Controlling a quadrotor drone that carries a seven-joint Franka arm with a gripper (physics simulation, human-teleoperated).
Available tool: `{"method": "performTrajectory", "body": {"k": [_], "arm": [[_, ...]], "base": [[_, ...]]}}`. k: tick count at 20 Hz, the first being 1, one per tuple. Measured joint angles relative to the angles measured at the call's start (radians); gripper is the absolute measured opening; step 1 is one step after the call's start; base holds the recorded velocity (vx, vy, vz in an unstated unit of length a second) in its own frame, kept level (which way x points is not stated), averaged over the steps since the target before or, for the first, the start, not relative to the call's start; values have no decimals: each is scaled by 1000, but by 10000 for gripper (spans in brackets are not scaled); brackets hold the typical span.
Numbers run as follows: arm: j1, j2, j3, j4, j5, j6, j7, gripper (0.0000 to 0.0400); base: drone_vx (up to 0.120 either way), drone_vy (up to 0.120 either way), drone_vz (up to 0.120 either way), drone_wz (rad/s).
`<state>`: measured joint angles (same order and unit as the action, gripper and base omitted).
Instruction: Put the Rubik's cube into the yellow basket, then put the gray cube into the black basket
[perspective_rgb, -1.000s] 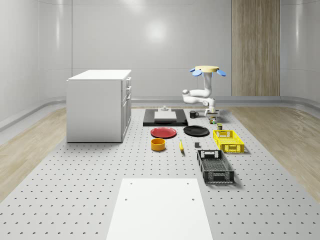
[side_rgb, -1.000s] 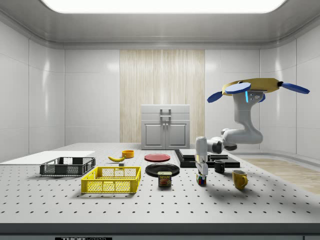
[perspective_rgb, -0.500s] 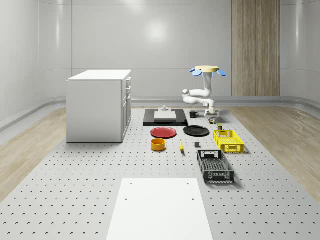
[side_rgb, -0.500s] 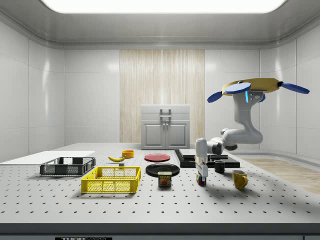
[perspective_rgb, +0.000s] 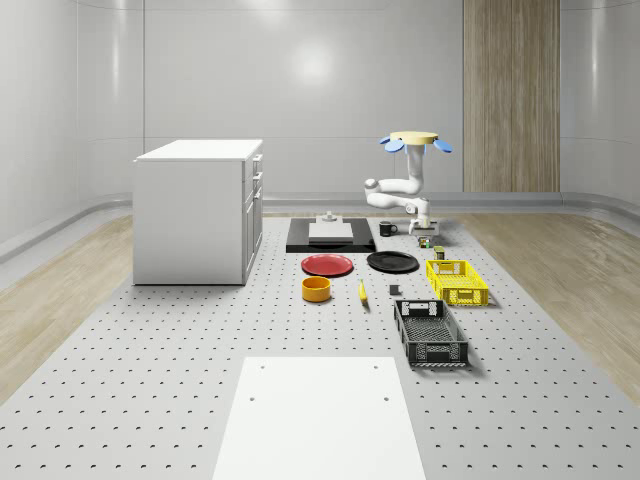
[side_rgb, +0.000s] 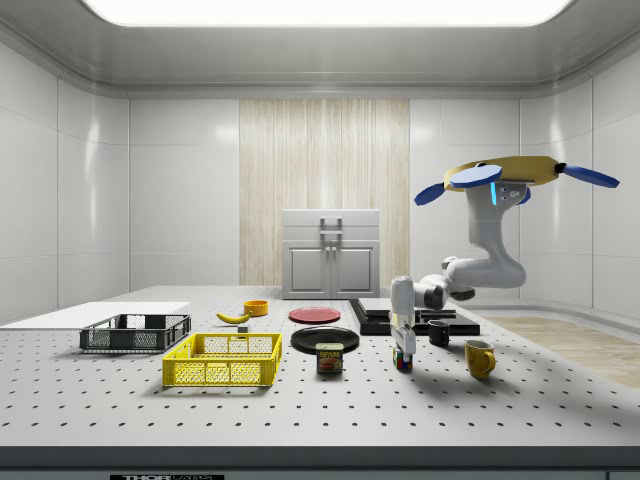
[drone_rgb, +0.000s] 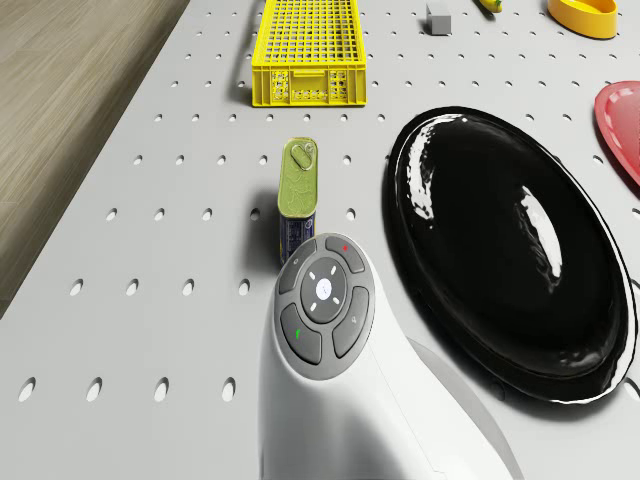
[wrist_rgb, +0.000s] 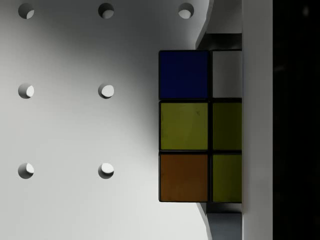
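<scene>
Up close, the Rubik's cube (wrist_rgb: 200, 126) shows blue, white, yellow-green and orange tiles, pinched by the gripper (side_rgb: 402, 352)

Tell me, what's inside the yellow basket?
Nothing can be seen in the yellow basket; through its mesh it looks empty. The Rubik's cube sits on the table under the pincer, with the drone hovering above. The far corners stay partly hidden.
</scene>
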<state>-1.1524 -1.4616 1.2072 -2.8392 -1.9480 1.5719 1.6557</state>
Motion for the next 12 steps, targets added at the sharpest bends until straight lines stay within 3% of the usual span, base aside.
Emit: {"method": "performTrajectory", "body": {"k": [12], "arm": [[-1, -5, 0, 1, 2, 5, -15, 288]], "base": [[0, 0, 0, 0]]}}
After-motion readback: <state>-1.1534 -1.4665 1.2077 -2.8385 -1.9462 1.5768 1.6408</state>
